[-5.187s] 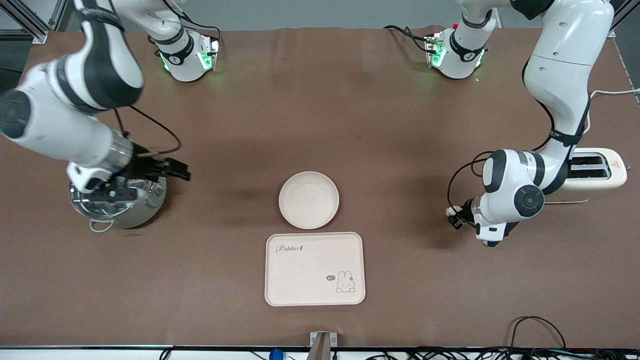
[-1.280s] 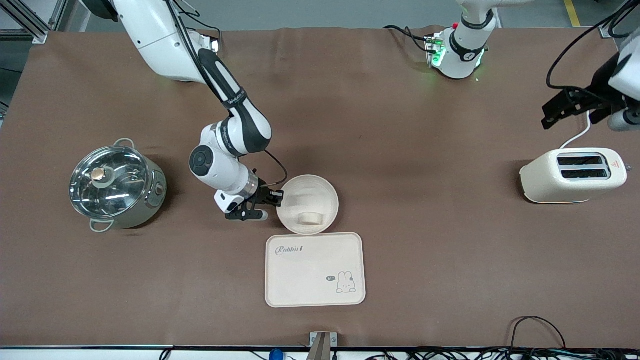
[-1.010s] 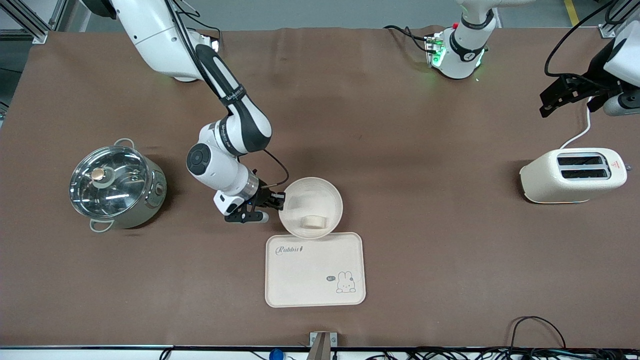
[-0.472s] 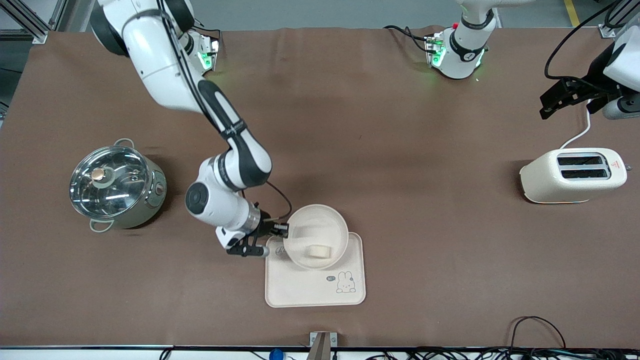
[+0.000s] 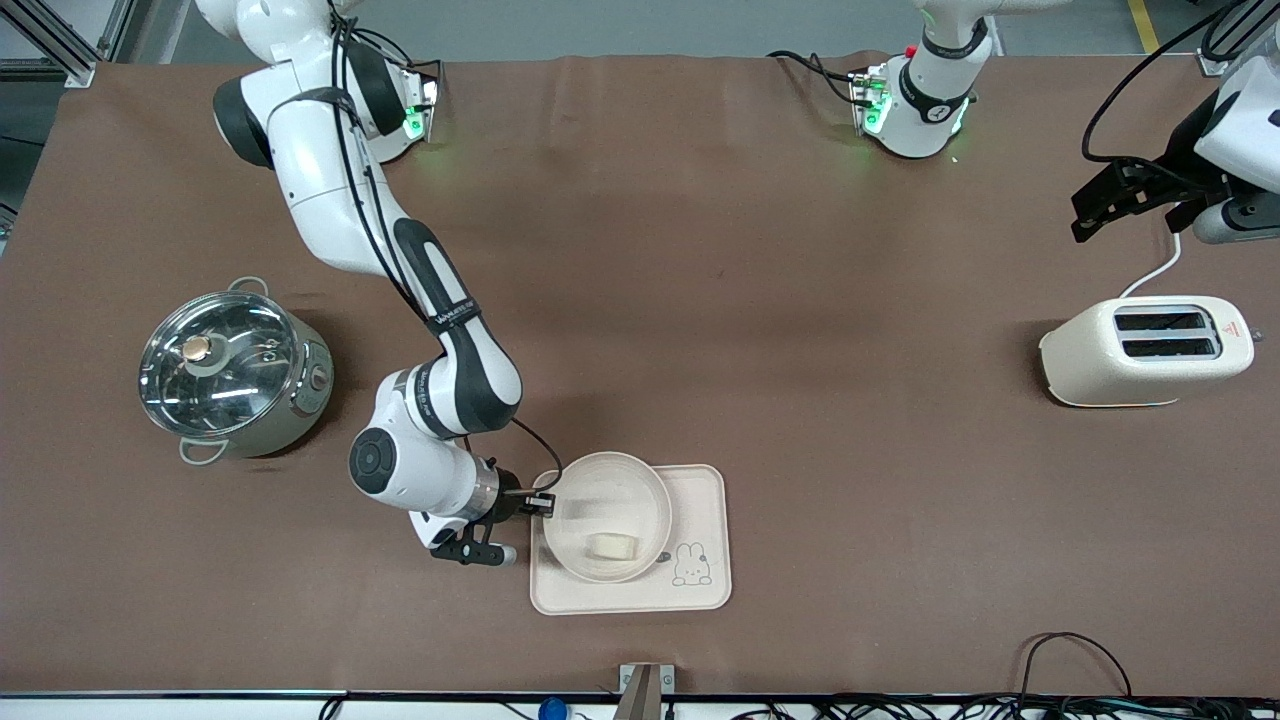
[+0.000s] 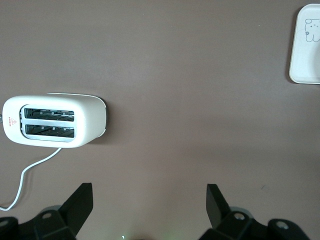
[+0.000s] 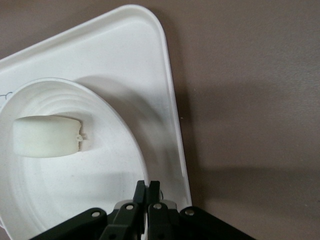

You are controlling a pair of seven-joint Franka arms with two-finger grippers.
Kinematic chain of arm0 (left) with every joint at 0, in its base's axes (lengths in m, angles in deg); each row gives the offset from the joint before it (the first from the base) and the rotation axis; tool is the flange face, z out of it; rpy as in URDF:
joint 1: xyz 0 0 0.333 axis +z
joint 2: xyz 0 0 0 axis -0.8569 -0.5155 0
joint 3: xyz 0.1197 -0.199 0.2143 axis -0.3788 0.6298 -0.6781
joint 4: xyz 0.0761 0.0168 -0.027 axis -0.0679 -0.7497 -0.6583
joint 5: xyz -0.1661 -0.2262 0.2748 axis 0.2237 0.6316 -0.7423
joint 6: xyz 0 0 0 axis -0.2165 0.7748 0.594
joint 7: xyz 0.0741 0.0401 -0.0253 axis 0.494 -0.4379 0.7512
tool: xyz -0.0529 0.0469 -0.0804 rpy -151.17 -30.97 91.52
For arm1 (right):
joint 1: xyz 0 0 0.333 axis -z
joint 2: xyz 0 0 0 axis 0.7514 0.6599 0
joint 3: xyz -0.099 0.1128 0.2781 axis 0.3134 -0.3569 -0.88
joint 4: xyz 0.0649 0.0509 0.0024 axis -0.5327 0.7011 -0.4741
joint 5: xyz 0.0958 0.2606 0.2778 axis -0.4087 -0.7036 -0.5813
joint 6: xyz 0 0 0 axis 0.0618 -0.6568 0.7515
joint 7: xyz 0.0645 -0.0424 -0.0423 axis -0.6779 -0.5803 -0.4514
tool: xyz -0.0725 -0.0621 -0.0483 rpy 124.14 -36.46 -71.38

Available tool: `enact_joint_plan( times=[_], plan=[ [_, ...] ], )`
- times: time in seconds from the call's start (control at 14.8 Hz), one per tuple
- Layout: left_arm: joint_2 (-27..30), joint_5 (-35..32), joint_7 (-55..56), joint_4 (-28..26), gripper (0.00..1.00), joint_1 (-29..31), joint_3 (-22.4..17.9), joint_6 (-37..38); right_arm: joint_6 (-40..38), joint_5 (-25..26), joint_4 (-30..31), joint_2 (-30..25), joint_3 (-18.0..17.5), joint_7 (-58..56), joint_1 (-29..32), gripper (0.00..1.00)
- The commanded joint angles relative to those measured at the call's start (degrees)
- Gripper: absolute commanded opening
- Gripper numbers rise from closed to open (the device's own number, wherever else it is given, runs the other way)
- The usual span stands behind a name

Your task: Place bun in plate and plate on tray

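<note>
Right gripper (image 5: 540, 503) clamped on rim of stiff, light plate (image 5: 606, 485), loose bun (image 5: 612, 546) inside, over tray (image 5: 700, 590); left gripper (image 6: 150, 200) wide open, idle.

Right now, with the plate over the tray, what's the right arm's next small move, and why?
Probably lower a touch, then open the jaws. The right gripper is shut on the plate rim, the bun sits inside, and the plate hangs over the tray, seemingly tilted. The left gripper waits open near the toaster.
</note>
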Motion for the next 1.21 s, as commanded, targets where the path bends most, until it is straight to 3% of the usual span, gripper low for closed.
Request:
enact_joint_plan(
  times=[0.0,1.15],
  plan=[
    [-0.8,-0.1,-0.3,1.6,1.0,-0.3,0.0,1.2,1.0,-0.5,-3.5,2.6,0.8,1.4,-0.9,0.0],
    [-1.8,0.0,-0.1,3.0,1.0,0.3,-0.1,1.1,3.9,-0.6,-7.1,5.4,0.3,1.7,0.2,0.0]
  ],
)
